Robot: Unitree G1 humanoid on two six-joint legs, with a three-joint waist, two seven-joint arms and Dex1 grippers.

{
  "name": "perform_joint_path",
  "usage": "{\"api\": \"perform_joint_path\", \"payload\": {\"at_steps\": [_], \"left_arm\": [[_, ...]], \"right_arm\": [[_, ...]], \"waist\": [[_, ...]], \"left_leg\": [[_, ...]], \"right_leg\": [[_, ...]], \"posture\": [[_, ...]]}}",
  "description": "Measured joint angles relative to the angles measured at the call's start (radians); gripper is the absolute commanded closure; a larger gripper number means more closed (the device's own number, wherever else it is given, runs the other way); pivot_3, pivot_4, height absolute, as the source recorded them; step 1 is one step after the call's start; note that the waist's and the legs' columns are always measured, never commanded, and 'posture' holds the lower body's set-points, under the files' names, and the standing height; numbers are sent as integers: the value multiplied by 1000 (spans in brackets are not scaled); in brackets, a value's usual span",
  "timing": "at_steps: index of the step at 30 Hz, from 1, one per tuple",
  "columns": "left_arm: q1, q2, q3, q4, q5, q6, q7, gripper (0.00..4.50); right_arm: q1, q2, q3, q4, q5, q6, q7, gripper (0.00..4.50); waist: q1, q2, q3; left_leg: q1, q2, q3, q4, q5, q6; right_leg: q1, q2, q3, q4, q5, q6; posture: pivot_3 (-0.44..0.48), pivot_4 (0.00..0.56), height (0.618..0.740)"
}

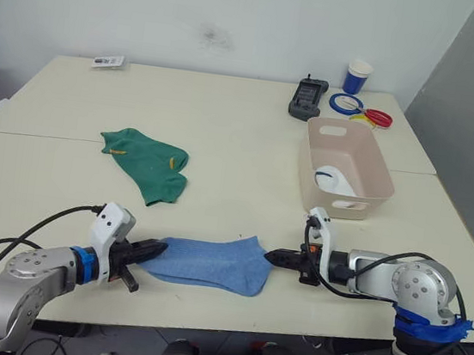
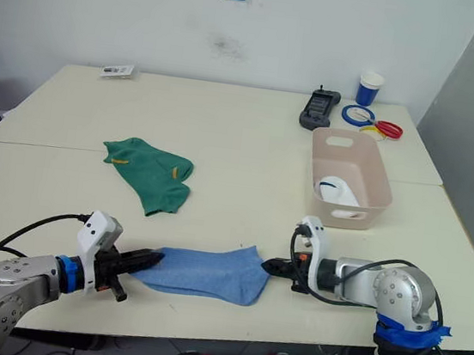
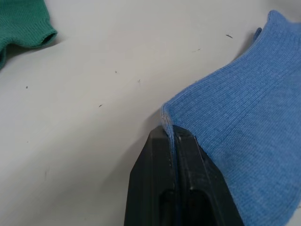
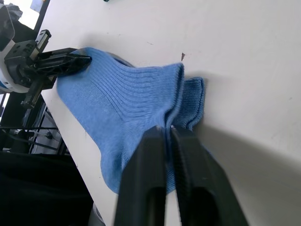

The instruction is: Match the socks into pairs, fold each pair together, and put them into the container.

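Left tool (image 1: 152,249) and right tool (image 1: 275,256) each pinch an end of the blue pair (image 1: 209,263); folding comes next.

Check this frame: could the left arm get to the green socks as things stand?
Probably not right away: the left gripper is shut on the blue socks. The table between it and the green socks looks bare.
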Motion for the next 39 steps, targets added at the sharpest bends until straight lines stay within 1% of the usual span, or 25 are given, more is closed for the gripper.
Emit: {"api": "perform_joint_path", "payload": {"at_steps": [1, 5, 7, 9, 10, 12, 13, 15, 17, 19, 21, 23, 26, 31, 34, 39], "left_arm": [[0, 2, 0, 3, -2, 0, -5, 3225], [-1, 34, 20, 31, -13, 10, -26, 2006], [-10, 59, 46, 51, -32, 26, -46, 2006], [-39, 83, 76, 83, -52, 28, -68, 2006], [-61, 96, 95, 100, -64, 28, -78, 2006], [-85, 111, 119, 111, -75, 26, -97, 2006], [-97, 120, 126, 108, -91, 25, -117, 2182], [-105, 121, 122, 89, -95, 19, -133, 2590], [-102, 121, 88, 38, -93, 1, -145, 3165], [-87, 120, 40, -22, -88, -29, -173, 3840], [-82, 121, -6, -53, -63, -71, -195, 4492], [-81, 122, -53, -53, -19, -119, -205, 4500], [-81, 122, -129, -26, 57, -195, -223, 4500], [-70, 122, -181, 93, 168, -304, -220, 4500], [-60, 122, -178, 132, 183, -349, -220, 4500], [-31, 122, -104, 200, 149, -335, -213, 4500]], "right_arm": [[0, -4, -2, 0, 0, -2, 2, 2708], [-3, -27, -6, 0, 0, -15, 16, 1365], [-12, -58, -11, -1, 0, -35, 40, 1365], [-29, -112, 17, -21, -17, -105, 93, 1365], [-44, -156, 64, -51, -48, -175, 145, 1365], [-63, -196, 127, -91, -98, -294, 225, 1365], [-72, -223, 200, -116, -162, -410, 290, 1339], [-75, -242, 306, -117, -258, -568, 371, 1762], [-74, -243, 416, -77, -368, -734, 450, 2275], [-74, -238, 495, -14, -455, -867, 514, 3011], [-77, -217, 548, 53, -519, -963, 561, 3758], [-90, -173, 586, 124, -563, -1020, 594, 4475], [-117, -115, 641, 215, -615, -1085, 645, 4475], [-98, -102, 685, 334, -685, -1145, 696, 4475], [-77, -110, 678, 331, -699, -1179, 716, 4475], [-17, -164, 625, 300, -699, -1199, 740, 4475]], "waist": [[0, 0, 0], [0, 0, 0], [0, 0, 0], [0, 1, 1], [0, 1, 1], [-1, 1, 1], [-2, 1, 1], [-2, 1, 0], [-1, 1, 0], [0, 1, 0], [0, 0, 0], [-2, 0, 0], [0, 1, 0], [2, 1, 0], [3, 0, 0], [3, 1, -2]], "left_leg": [[0, 0, 0, 0, 0, 0], [0, 0, 0, -1, 0, 0], [-1, 0, 0, -1, 0, 0], [-1, 0, 0, -2, 0, 0], [-1, 0, 0, -2, 0, 0], [-1, 0, 0, -3, 0, 0], [-1, 0, 1, -4, 0, 0], [-1, 0, 1, -6, 0, 0], [-1, 0, 1, -7, 0, 0], [-1, 0, 2, -7, 0, 0], [-1, 0, 2, -7, 0, 0], [1, 0, 2, -7, 0, 0], [1, 0, 1, -7, 1, 0], [1, 0, 2, -7, 1, 0], [1, 0, 2, -7, 1, 0], [6, 0, 1, -7, 1, 0]], "right_leg": [[0, 0, 0, 0, 0, 0], [-1, 0, 0, 0, 0, 0], [-2, 0, 0, 0, 0, 0], [-3, 0, 0, 0, 0, 0], [-3, 0, -1, 0, 0, 0], [-3, 1, -1, 0, 0, 0], [-3, 1, 0, -1, 0, -1], [-3, 1, 0, -2, -1, -1], [-3, 0, 0, -2, -1, -1], [-3, 0, 1, -3, -1, -1], [-3, 0, 1, -3, -1, -1], [-3, 0, 1, -1, -1, -1], [-3, 1, 0, 1, -1, -2], [-3, 1, 0, 0, -1, -2], [-3, 0, 1, 0, -1, -2], [0, 0, -1, 1, -1, -2]], "posture": [[0, 150, 740], [0, 150, 740], [0, 150, 740], [0, 150, 740], [0, 150, 740], [0, 150, 740], [0, 150, 740], [0, 150, 740], [0, 150, 740], [0, 150, 740], [0, 150, 740], [0, 150, 740], [0, 150, 740], [0, 150, 740], [0, 150, 740], [0, 150, 740]]}}
